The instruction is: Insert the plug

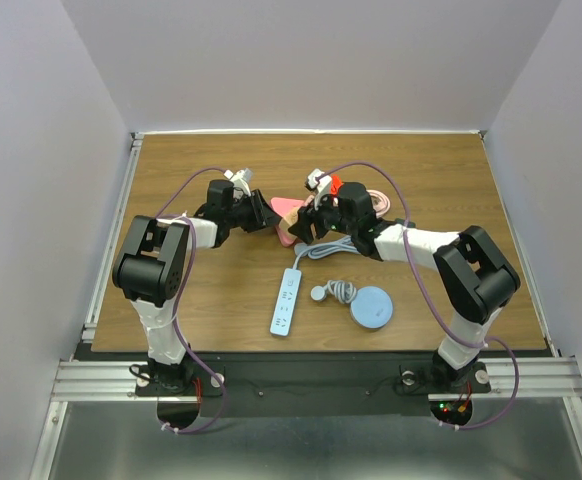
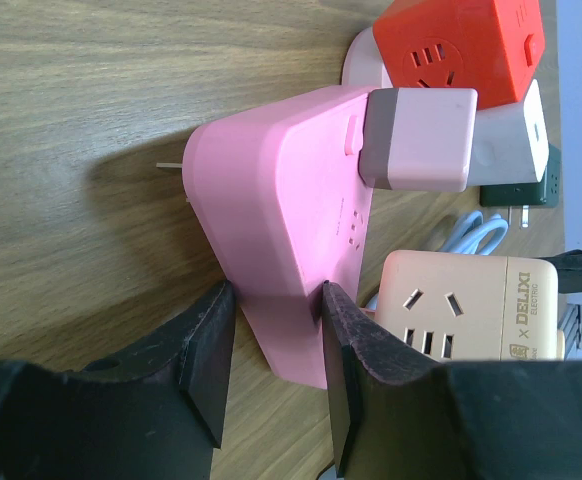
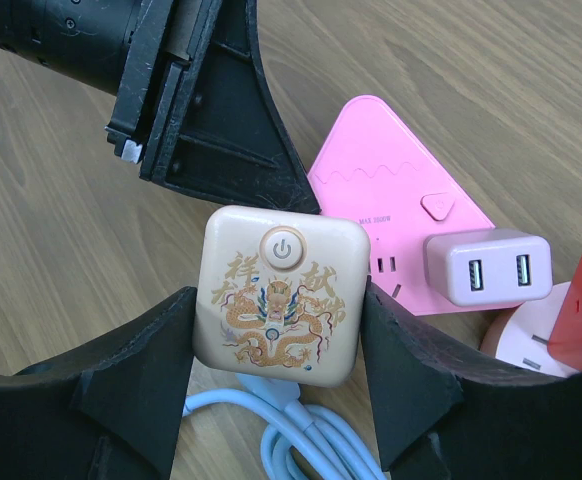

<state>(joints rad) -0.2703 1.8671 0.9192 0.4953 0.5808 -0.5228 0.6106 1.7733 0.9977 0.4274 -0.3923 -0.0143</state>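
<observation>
My left gripper (image 2: 276, 312) is shut on the narrow end of a pink wedge-shaped socket block (image 2: 281, 200) that rests on the wooden table. A pink USB charger (image 2: 418, 138) sits plugged into the block's face. My right gripper (image 3: 279, 300) is shut on a beige cube socket with a gold dragon print (image 3: 279, 325), held just beside the pink block (image 3: 391, 210); a light blue cable (image 3: 291, 440) lies below. In the top view the two grippers, left (image 1: 258, 212) and right (image 1: 308, 226), meet at the pink block (image 1: 287, 210) in the middle of the table.
A red cube socket (image 1: 333, 185) and a coiled pink cable (image 1: 379, 203) lie behind the right gripper. A white power strip (image 1: 287, 301), a grey plug with cord (image 1: 333, 292) and a round blue disc (image 1: 372, 307) lie nearer the arms.
</observation>
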